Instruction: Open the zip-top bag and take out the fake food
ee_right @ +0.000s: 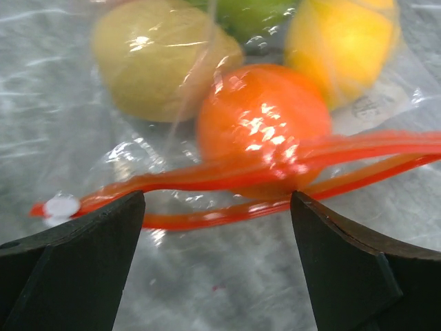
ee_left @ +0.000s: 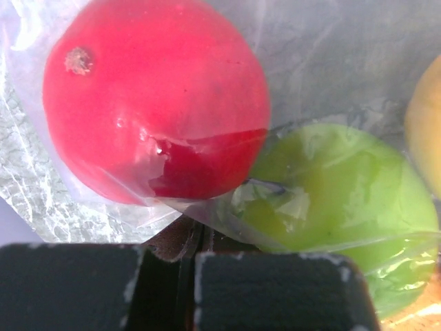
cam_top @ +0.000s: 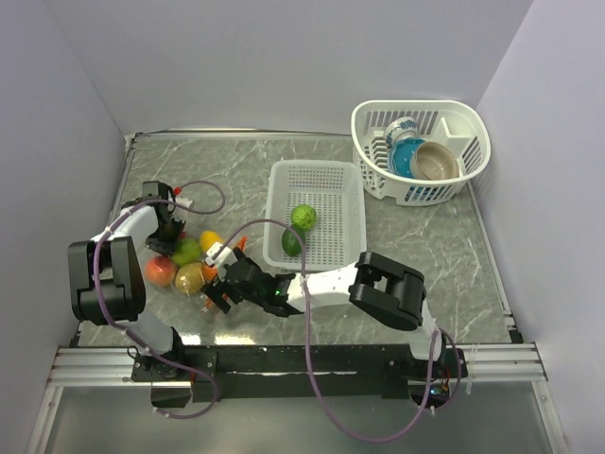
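I have the clear, floppy plastic zip-top bag [cam_top: 184, 265] lying at the near left of the grey marbled table [cam_top: 425, 246], with most of the small round plastic fake food [cam_top: 189, 276] inside it. My left claw [ee_left: 187, 255] is closed, its pads pressed together on what looks like a fold of the film, beside the glossy red fruit [ee_left: 151, 96] and the pale green fruit [ee_left: 331, 200]. My right claw [ee_right: 217, 207] is spread wide and empty at the mouth. The thin orange-red zip strip [ee_right: 227, 176] runs across its gap with its two halves parted (only narrowly, I judge).

So opening looks partly done and removal is in hand: two green fruits [cam_top: 302, 218] already lie in the white slotted plastic basket [cam_top: 284, 180], just right of the bag. Next I'd need to widen the mouth, or reach through it for the shiny orange ball [ee_right: 265, 114] right behind the strip. The strip crosses that ball and stands in the way. The white dish rack [cam_top: 473, 132], far right, is well apart.
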Motion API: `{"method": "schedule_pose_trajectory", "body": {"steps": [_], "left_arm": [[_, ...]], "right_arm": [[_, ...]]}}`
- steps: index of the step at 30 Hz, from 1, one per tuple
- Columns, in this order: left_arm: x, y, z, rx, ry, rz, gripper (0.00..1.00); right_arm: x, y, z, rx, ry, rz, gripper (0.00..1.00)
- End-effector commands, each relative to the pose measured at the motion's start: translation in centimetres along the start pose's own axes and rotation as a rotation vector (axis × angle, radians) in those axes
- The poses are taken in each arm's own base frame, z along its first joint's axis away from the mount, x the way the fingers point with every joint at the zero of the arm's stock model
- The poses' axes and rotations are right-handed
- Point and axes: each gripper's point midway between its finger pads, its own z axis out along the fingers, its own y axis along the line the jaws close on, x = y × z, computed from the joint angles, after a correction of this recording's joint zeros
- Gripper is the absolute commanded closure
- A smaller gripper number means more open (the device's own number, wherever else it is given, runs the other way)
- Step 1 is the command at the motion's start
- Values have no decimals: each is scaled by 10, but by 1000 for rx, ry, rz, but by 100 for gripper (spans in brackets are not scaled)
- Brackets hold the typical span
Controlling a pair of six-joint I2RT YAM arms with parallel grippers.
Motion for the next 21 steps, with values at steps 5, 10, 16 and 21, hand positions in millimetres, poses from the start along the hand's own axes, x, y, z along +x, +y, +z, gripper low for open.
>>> {"method": "schedule_pose_trajectory", "body": {"steps": [5, 10, 16, 21], "left_arm": [[-1, -14, -10, 61, -38, 57, 99], [-2, -21, -14, 87, -49, 71, 99], [-1, -21, -13, 80, -46, 81, 99], [4, -22, -5, 76, -38, 86, 99]], "right_arm": [[-24, -29, 24, 99, -46, -54, 1], [-35, -23, 37, 65, -61, -36, 0], [-42, -9, 39, 3, -66, 8, 16], [-23, -11, 28, -2, -32, 29, 37]]}}
